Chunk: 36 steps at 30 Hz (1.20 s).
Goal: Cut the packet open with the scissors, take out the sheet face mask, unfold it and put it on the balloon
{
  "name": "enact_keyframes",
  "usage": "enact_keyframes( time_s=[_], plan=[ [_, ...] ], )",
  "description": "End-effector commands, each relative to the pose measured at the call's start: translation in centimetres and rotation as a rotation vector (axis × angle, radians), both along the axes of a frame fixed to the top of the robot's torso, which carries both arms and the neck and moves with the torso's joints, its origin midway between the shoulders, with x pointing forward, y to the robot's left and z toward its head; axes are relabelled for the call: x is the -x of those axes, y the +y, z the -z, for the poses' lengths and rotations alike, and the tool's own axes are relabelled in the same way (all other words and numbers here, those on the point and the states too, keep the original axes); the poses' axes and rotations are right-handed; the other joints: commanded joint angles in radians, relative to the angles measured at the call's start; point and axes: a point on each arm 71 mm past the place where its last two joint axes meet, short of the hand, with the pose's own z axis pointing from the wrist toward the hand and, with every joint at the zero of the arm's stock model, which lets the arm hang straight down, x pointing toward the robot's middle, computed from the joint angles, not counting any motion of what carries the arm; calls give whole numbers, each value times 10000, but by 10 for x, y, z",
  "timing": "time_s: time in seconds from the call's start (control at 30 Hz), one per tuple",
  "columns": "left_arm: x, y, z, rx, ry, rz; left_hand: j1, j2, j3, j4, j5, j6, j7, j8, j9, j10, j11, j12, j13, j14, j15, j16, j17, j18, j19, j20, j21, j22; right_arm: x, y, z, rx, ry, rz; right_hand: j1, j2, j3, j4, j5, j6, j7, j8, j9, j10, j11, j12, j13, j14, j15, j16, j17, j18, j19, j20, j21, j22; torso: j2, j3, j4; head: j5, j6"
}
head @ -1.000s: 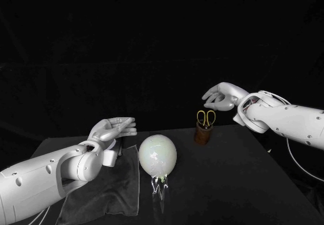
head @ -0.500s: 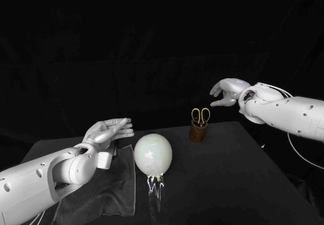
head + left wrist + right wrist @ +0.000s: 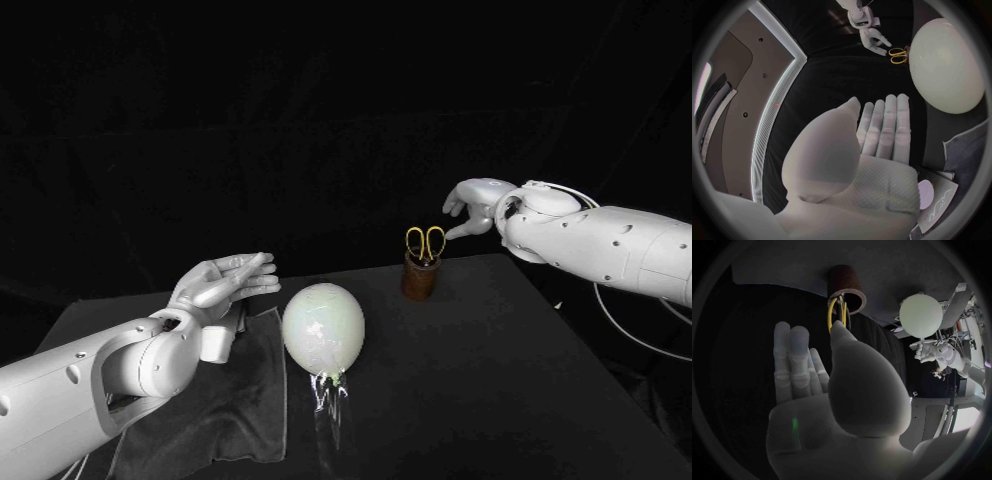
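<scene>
Scissors (image 3: 424,242) stand handles-up in the brown cup (image 3: 420,282), so the empty, spread right robot hand (image 3: 472,200) near them should move left to the yellow loops, while the left robot hand (image 3: 224,280) waits empty with its fingers apart.

Black table (image 3: 476,380), black backdrop (image 3: 289,100) — dim light

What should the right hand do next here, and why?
Probably ease the right hand left to the scissors and close on their yellow handles: it hovers open beside them, holding nothing, while they stand handles-up in the brown holder.
</scene>
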Motion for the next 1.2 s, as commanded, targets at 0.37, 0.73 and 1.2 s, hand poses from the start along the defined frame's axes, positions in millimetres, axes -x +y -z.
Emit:
enact_keyframes(
  time_s=[0.37, 0.73, 1.2],
  plan=[
    [-1, 2, -4, 296, -349, -274, 2, -41, 162, -15, 12, 114, 11, -14, 0, 174, -46, -83, 17, 88, -53, 5, 63, 60, -12, 24, 5, -6, 1, 11, 15, -1437, 920, -344, 117, 463, 339, -89, 12, 386, 23, 119, 71, 596, -38, 129, 30, 636, -43, 1629, 1311, -46, 643, 41, 1489, 1698, -7, -11, 6, -22, -52],
    [-1, 4, -4, 345, -293, -312, -3, -40, 198, -11, 11, 127, 9, -14, -1, 198, -51, -96, 16, 102, -59, 5, 79, 61, -3, 22, 13, -6, -2, 15, 13, -2086, 630, -419, 320, 997, 1107, -136, 45, 804, -11, 232, 108, 1471, -145, 191, 30, 1241, -155, 3186, 2778, -354, 1532, -38, 3409, 4115, 8, -8, 11, -69, -60],
    [-1, 4, -4, 333, -259, -336, -125, -23, 236, 29, 9, 140, 25, -24, -6, 230, -38, -135, 14, 115, -53, -4, 110, 57, 3, 25, 17, -12, -5, 15, 23, -1929, 1026, -217, 398, 718, 2062, -148, -13, 1065, -91, 273, 132, 2063, -262, 41, 21, 1509, -242, 3843, 3410, -516, 1895, -127, 4371, 5391, -8, -6, 1, -51, -104]
  ],
)
